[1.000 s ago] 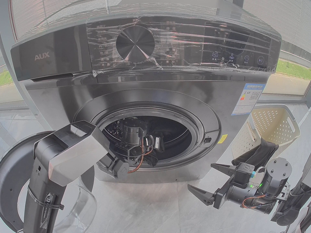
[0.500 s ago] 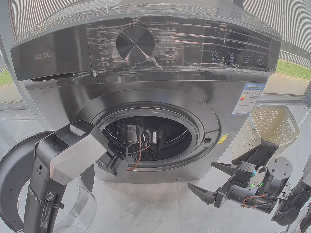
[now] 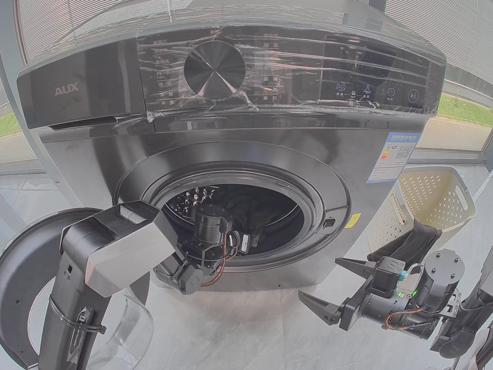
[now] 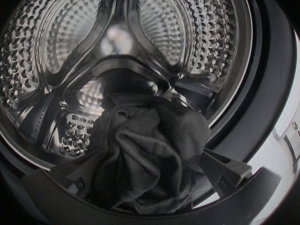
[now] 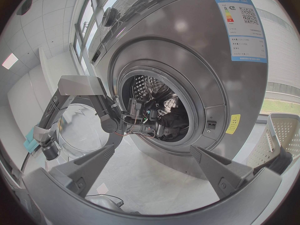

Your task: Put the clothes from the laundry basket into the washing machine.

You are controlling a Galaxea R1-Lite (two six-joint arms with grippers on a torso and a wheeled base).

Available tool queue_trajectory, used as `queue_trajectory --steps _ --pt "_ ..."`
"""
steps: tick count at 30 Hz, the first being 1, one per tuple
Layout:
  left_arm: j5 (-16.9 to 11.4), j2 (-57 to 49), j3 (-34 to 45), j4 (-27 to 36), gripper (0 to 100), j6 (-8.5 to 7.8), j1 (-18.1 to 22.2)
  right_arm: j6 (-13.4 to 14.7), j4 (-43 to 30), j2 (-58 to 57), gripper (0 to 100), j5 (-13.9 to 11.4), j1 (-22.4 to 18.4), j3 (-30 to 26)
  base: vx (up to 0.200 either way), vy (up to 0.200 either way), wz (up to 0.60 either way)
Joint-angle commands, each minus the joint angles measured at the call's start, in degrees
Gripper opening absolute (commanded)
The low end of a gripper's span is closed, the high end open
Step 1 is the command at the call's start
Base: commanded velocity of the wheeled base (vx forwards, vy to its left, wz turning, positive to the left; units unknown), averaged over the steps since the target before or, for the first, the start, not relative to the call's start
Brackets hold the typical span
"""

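The washing machine (image 3: 339, 155) stands in front of me with its door open. A black garment (image 4: 147, 147) lies bunched at the front of the steel drum (image 4: 162, 25). My left gripper (image 4: 150, 160) is open at the drum's mouth, one finger on each side of the garment; it also shows from the head (image 3: 246, 240). The cream laundry basket (image 3: 436, 196) stands to the machine's right with another black garment (image 3: 413, 242) draped over its rim. My right gripper (image 3: 318, 279) hangs open over the floor beside the basket, holding nothing.
The round glass door (image 3: 31, 283) is swung open at the machine's left, close to my left arm. Grey tiled floor (image 3: 246, 325) lies free in front of the machine. Windows run behind it.
My left gripper first reached deeper into the drum, then drew back and down toward the opening. The black garment now lies in the drum. The right arm has hardly moved.
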State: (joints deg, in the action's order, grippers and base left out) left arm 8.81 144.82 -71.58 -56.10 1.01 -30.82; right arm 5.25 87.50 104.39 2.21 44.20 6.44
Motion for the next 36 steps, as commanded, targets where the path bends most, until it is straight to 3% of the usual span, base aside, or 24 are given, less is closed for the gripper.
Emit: queue_trajectory --steps 1,5,6,15,21,30,36 --pt "0.0 1.7 -0.6 0.0 100 -0.13 0.1 0.0 0.0 0.1 100 0.0 0.3 0.1 0.0 0.0 0.0" --pt "0.0 3.2 -2.2 0.2 100 -0.13 0.2 0.0 0.0 -0.1 100 0.0 0.2 0.1 0.0 0.0 0.0" --pt "0.1 3.4 -2.2 0.2 0 -0.13 0.2 0.0 0.0 -0.1 100 0.0 0.2 0.1 0.0 0.0 0.0" --pt "0.7 4.2 -7.6 -0.3 0 0.39 0.4 0.0 0.0 0.0 100 0.0 0.1 0.2 0.0 0.0 0.0" --pt "3.0 5.6 -18.0 -1.3 0 1.45 2.2 0.0 0.0 -0.1 100 -0.1 0.0 0.3 0.0 0.0 0.0" --pt "6.1 11.1 -30.4 -2.8 0 1.36 3.4 0.0 0.0 -0.1 100 -0.2 0.0 0.3 0.0 0.0 0.0" --pt "6.1 11.7 -31.5 -2.8 0 1.36 3.5 0.0 0.0 -0.1 100 -0.2 -0.1 0.2 0.0 0.0 0.0"
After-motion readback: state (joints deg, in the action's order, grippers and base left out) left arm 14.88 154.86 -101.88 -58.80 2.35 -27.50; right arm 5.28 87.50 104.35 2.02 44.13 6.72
